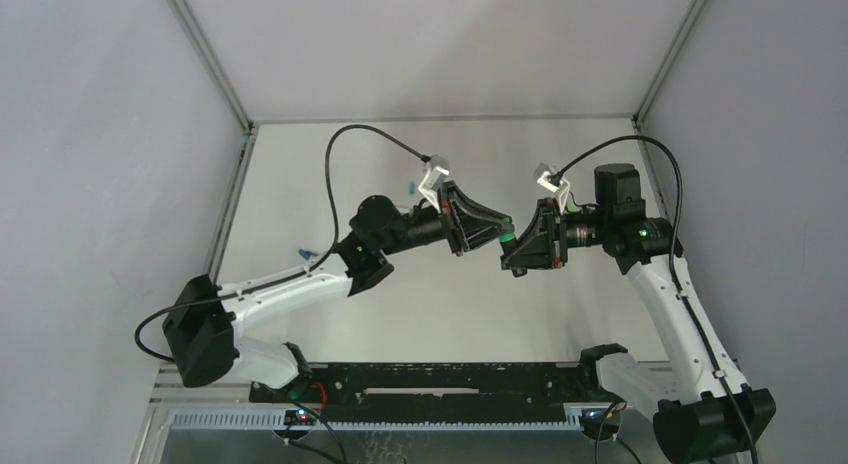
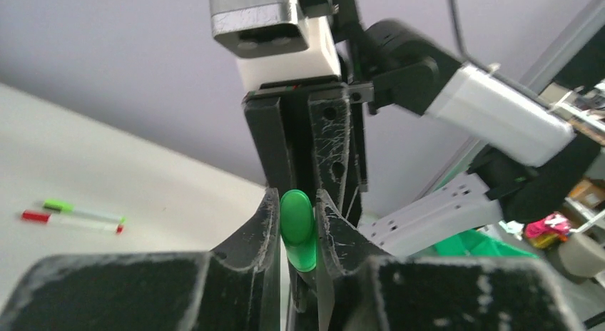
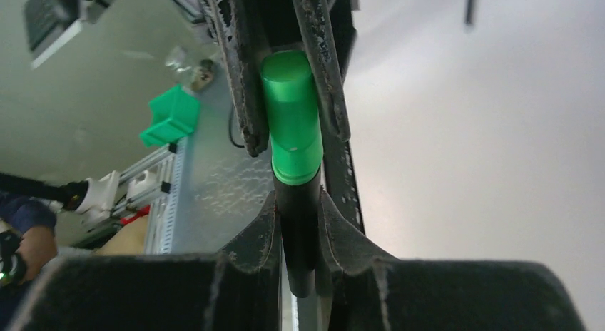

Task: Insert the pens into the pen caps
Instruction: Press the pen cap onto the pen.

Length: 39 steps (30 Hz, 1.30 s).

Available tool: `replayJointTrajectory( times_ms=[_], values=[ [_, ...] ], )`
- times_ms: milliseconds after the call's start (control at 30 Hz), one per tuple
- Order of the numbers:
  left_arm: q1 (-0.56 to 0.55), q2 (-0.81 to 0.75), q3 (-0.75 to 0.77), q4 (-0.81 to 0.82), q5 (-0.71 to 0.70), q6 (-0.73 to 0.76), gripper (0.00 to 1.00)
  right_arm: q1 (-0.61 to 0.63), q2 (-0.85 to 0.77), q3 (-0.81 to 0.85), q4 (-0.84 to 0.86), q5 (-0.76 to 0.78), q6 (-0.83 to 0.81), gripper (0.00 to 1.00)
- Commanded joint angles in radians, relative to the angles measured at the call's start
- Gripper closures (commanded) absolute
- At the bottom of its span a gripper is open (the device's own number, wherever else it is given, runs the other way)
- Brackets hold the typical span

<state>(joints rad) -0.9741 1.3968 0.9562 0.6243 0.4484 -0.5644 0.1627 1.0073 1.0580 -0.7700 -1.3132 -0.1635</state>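
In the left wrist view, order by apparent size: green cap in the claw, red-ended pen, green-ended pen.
1. green cap: largest, but nearest the camera, so unsure.
2-3. red-ended pen and green-ended pen: far, thin, alike; not ranked.

Left end effector (image 1: 497,229) and right end effector (image 1: 512,252) tip to tip, both closed

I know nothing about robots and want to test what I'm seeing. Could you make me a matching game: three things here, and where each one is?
Things:
1. green cap
2. black marker
3. red-tipped pen

Places:
A. lying on the table
B. held in the right arm's jaws
C. held in the left arm's jaws

Pairs: 1-C, 2-B, 3-A
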Motion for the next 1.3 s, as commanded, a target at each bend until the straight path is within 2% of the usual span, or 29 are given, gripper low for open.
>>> replayJointTrajectory(
  times_ms=[0, 67, 100, 133, 167, 300, 367, 400, 467, 533, 633, 700, 800, 833, 867, 900, 1000, 1067, 1167, 1267],
  values=[
    [-0.225, 0.091, -0.183, -0.232, 0.610, -0.153, 1.00, -0.016, 0.011, 0.099, 0.545, -0.129, 0.174, 1.00],
    [-0.226, 0.093, -0.182, -0.293, 0.592, -0.107, 1.00, -0.017, 0.007, 0.145, 0.394, -0.040, 0.046, 1.00],
    [-0.227, 0.095, -0.159, -0.459, 0.558, -0.021, 1.00, -0.018, 0.005, 0.163, 0.354, 0.015, 0.006, 1.00],
    [-0.230, 0.100, -0.137, -0.535, 0.517, 0.055, 1.00, -0.021, 0.004, 0.177, 0.331, 0.060, -0.014, 1.00],
    [-0.234, 0.110, -0.113, -0.690, 0.474, 0.121, 1.00, -0.021, 0.002, 0.192, 0.308, 0.102, -0.035, 1.00],
    [-0.250, 0.149, -0.074, -0.862, 0.394, 0.223, 1.00, -0.021, 0.003, 0.221, 0.279, 0.244, -0.068, 1.00],
    [-0.254, 0.158, -0.079, -0.845, 0.409, 0.209, 1.00, -0.021, 0.002, 0.225, 0.273, 0.272, -0.075, 1.00],
    [-0.255, 0.155, -0.093, -0.786, 0.450, 0.181, 1.00, -0.027, 0.006, 0.223, 0.276, 0.252, -0.068, 1.00],
    [-0.255, 0.118, -0.151, -0.542, 0.527, 0.010, 1.00, -0.043, 0.008, 0.200, 0.337, 0.123, 0.000, 1.00],
    [-0.255, 0.099, -0.210, -0.270, 0.573, -0.152, 1.00, -0.052, 0.011, 0.144, 0.502, 0.003, 0.161, 1.00],
    [-0.267, 0.107, -0.244, -0.087, 0.591, -0.266, 1.00, -0.048, 0.021, 0.104, 0.677, -0.051, 0.331, 1.00],
    [-0.282, 0.129, -0.261, -0.001, 0.597, -0.321, 1.00, -0.046, 0.024, 0.106, 0.727, -0.037, 0.374, 1.00],
    [-0.307, 0.157, -0.266, -0.030, 0.570, -0.299, 1.00, -0.049, 0.028, 0.184, 0.520, 0.047, 0.207, 1.00],
    [-0.314, 0.159, -0.253, -0.124, 0.542, -0.243, 1.00, -0.049, 0.028, 0.208, 0.474, 0.073, 0.172, 1.00],
    [-0.321, 0.155, -0.225, -0.321, 0.505, -0.145, 1.00, -0.048, 0.029, 0.229, 0.444, 0.096, 0.137, 1.00],
    [-0.329, 0.154, -0.197, -0.453, 0.462, -0.053, 1.00, -0.047, 0.030, 0.246, 0.418, 0.128, 0.101, 1.00],
    [-0.341, 0.160, -0.172, -0.578, 0.405, 0.015, 1.00, -0.042, 0.038, 0.277, 0.376, 0.167, 0.061, 1.00],
    [-0.342, 0.163, -0.176, -0.565, 0.422, 0.014, 1.00, -0.041, 0.042, 0.280, 0.374, 0.141, 0.060, 1.00],
    [-0.341, 0.147, -0.204, -0.401, 0.467, -0.091, 1.00, -0.042, 0.040, 0.252, 0.423, 0.083, 0.102, 1.00],
    [-0.313, 0.124, -0.204, -0.352, 0.434, -0.133, 1.00, -0.036, 0.037, 0.239, 0.385, 0.097, 0.051, 1.00]
  ],
)
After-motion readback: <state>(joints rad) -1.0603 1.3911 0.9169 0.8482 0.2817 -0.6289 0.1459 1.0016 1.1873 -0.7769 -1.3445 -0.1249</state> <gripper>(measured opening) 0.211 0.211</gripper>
